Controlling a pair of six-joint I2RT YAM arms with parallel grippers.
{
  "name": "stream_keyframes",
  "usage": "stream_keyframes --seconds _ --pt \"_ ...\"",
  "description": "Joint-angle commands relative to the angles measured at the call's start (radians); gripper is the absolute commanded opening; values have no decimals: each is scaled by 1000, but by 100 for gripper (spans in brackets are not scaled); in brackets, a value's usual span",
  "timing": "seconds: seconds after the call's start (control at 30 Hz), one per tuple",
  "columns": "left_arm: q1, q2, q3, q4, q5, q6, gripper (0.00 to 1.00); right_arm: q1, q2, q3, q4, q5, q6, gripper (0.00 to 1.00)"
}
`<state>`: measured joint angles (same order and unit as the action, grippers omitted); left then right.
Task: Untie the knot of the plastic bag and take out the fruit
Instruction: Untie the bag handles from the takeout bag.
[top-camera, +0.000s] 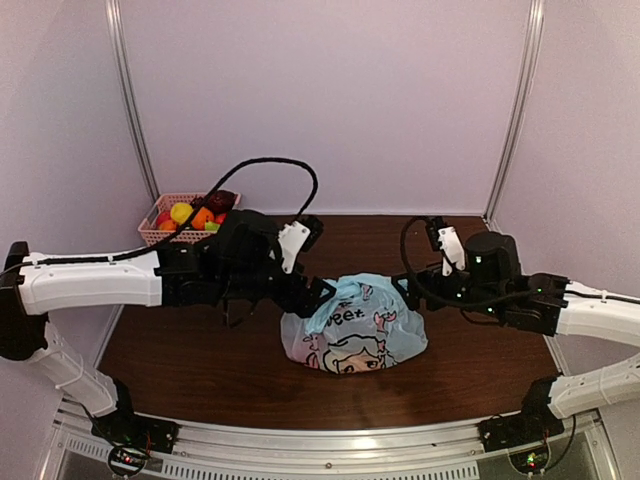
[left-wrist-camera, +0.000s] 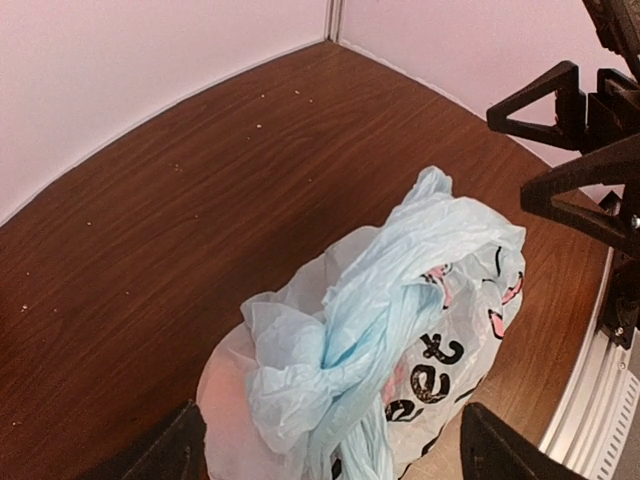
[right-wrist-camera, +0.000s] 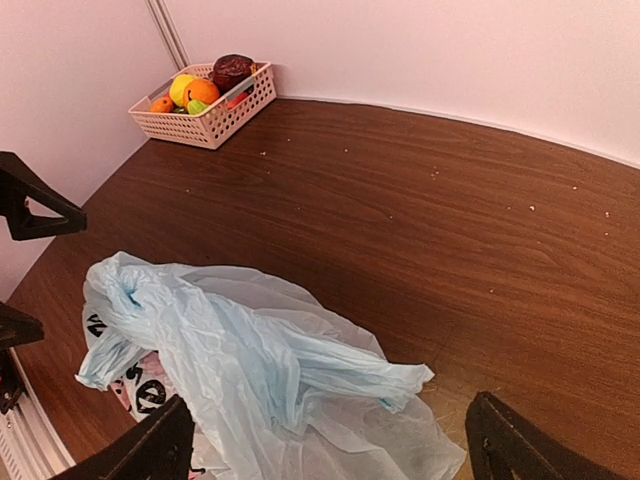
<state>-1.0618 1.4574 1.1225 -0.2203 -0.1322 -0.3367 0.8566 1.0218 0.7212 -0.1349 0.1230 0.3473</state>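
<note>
The light blue plastic bag (top-camera: 352, 328) with the cartoon print lies in the middle of the table, its top tied. The knot (left-wrist-camera: 338, 345) is a twisted lump between my left gripper's wide-open fingers; the left gripper (left-wrist-camera: 330, 425) hovers just above it at the bag's left side (top-camera: 320, 293). My right gripper (top-camera: 403, 287) is open and empty at the bag's right side, over a loose handle end (right-wrist-camera: 400, 375); its opening (right-wrist-camera: 330, 405) spans the plastic. A pinkish shape (left-wrist-camera: 225, 395) shows through the bag. More fruit (right-wrist-camera: 200, 88) sits in the basket.
A pink lattice basket (top-camera: 160, 235) holding several toy fruits stands at the back left corner, also in the right wrist view (right-wrist-camera: 215, 118). Pale walls close the table at the back and sides. A metal rail (top-camera: 330, 462) runs along the near edge.
</note>
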Motion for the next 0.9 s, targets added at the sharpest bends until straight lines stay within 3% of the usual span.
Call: stream_keyframes --seconds 0.0,0.2,0.33,0.43,0.7,0.77,0.87 --pt "-10 62 51 -58 -12 39 90 -7 18 -8 5 -109 -36 94" --pt "-10 108 50 -75 -110 33 91 -6 76 7 25 -196 -76 92" --pt "-9 132 48 -102 -221 -28 87 -7 129 29 31 -196 -86 83" --pt "-10 129 34 -90 -236 -57 64 -7 155 46 34 -173 -83 67" --pt "-10 124 30 -51 -198 -79 16 -7 139 72 33 -81 -57 13" --pt "-8 122 44 -53 -216 -75 7 -8 128 80 26 -45 -44 6" --pt "2 104 67 -58 -253 -69 1 -11 106 79 20 7 -38 5"
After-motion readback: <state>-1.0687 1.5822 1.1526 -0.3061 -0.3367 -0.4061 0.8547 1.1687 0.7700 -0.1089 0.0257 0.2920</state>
